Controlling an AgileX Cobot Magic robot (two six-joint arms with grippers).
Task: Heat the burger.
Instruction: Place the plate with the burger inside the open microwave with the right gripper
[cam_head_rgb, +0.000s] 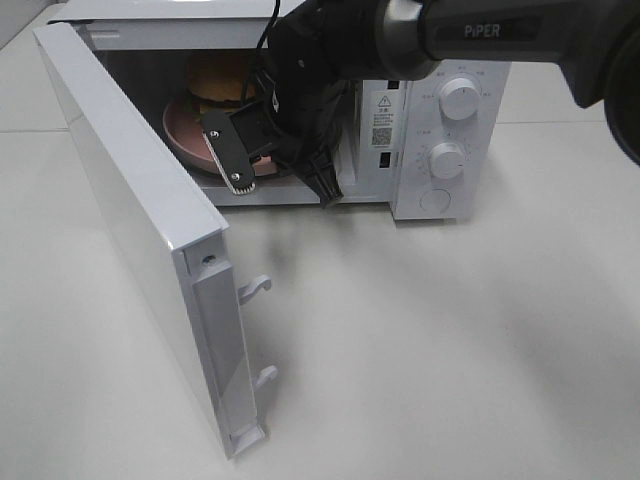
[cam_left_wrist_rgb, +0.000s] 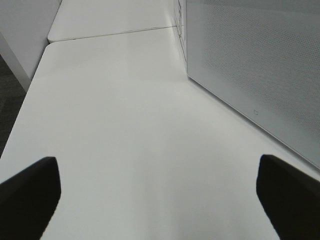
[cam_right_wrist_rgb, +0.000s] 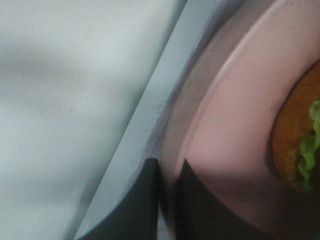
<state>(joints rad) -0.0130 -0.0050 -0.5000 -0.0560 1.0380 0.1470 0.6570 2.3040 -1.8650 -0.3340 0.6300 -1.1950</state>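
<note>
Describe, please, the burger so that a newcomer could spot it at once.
Find the white microwave with its door swung open. Inside sits a round pink plate, and the burger rests on it: small, with an orange-brown bun and green filling, the only food there.

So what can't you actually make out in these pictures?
Burger: high view, mostly behind the right arm and in shadow; right wrist view, cut off by the edge.
Pink plate: high view, right part hidden behind the arm.
Microwave dial labels: high view, too small to read.
Left fingers: left wrist view, only tips, cut off by the edge.
</note>
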